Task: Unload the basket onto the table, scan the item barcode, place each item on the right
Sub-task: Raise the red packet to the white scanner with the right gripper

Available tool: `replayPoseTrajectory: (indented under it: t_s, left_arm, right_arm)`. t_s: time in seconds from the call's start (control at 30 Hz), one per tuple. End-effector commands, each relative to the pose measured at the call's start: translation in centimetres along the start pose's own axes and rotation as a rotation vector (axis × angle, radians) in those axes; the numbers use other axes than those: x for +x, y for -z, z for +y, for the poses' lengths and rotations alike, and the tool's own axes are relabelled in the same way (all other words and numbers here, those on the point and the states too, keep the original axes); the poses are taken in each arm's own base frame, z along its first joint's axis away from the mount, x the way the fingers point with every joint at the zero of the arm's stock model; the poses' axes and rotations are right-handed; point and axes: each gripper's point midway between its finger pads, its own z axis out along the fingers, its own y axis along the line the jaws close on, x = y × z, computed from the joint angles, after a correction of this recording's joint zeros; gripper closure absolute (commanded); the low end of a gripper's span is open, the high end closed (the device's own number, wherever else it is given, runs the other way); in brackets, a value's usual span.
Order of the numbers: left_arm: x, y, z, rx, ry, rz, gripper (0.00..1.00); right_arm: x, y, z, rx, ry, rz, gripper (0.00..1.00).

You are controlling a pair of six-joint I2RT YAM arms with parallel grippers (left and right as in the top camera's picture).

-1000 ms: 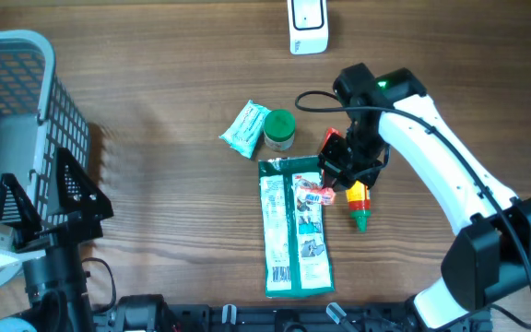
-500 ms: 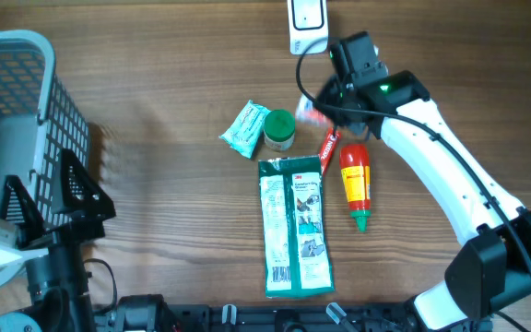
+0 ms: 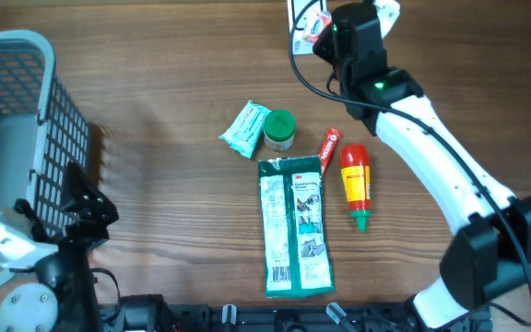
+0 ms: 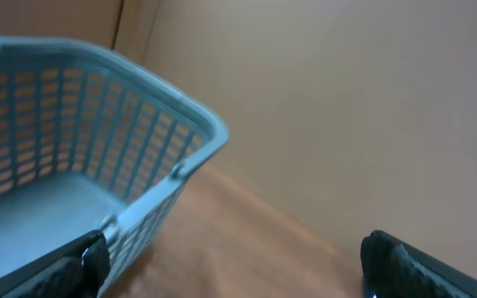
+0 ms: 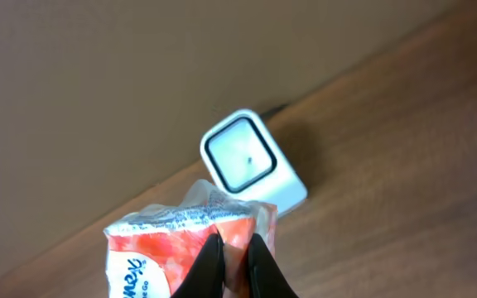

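Note:
My right gripper [image 5: 232, 258] is shut on a red-and-white tissue packet [image 5: 160, 244], pinching a fold of its wrapper. The packet hangs just in front of the white barcode scanner [image 5: 248, 163], whose dark-rimmed window faces it. In the overhead view the packet [image 3: 316, 25] and the right gripper [image 3: 328, 29] sit at the table's far edge, beside the scanner [image 3: 299, 26]. My left gripper [image 4: 238, 273] stands wide open with nothing between its fingers, next to the basket at the near left [image 3: 88, 205].
A grey-blue mesh basket [image 3: 26, 46] fills the left side. In the middle lie a long green pouch [image 3: 295, 226], a red sauce bottle [image 3: 355, 184], a red tube [image 3: 328, 148], a green-lidded jar [image 3: 278, 129] and a teal packet [image 3: 245, 127].
My right gripper has lifted the tissue packet off the green pouch and carried it to the far edge, up to the scanner. The left arm has shifted slightly.

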Motion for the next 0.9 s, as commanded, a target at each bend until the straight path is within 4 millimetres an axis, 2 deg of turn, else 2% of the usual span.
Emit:
replayPoseTrajectory:
  t_s: [0.0, 0.23, 0.4, 0.5, 0.67, 0.87]
  left_arm:
    - [1.3, 0.1, 0.9, -0.037, -0.020, 0.048, 0.00]
    - [4.3, 0.6, 2.6, -0.100, -0.070, 0.172, 0.00]
    - [5.0, 0.8, 3.1, -0.116, -0.082, 0.202, 0.00]
    - [5.1, 0.8, 3.1, -0.116, -0.082, 0.203, 0.00]
    - [5.1, 0.8, 3.1, -0.116, -0.083, 0.204, 0.00]
    - [5.1, 0.8, 3.1, -0.117, -0.083, 0.206, 0.00]
  right_arm:
    - [0.2, -3.2, -0.9, 0.037, 0.198, -0.053, 0.96]
    - [-0.2, -9.8, -1.6, -0.040, 0.137, -0.221, 0.96]
    - [1.7, -13.3, 0.5, -0.278, 0.229, -0.323, 0.96]
    - [2.5, -14.3, 0.4, -0.324, 0.227, -0.402, 0.96]
    - [4.1, -16.0, -0.3, -0.312, 0.234, -0.380, 0.96]
    - [1.7, -15.2, 1.2, -0.326, 0.321, -0.479, 0.96]
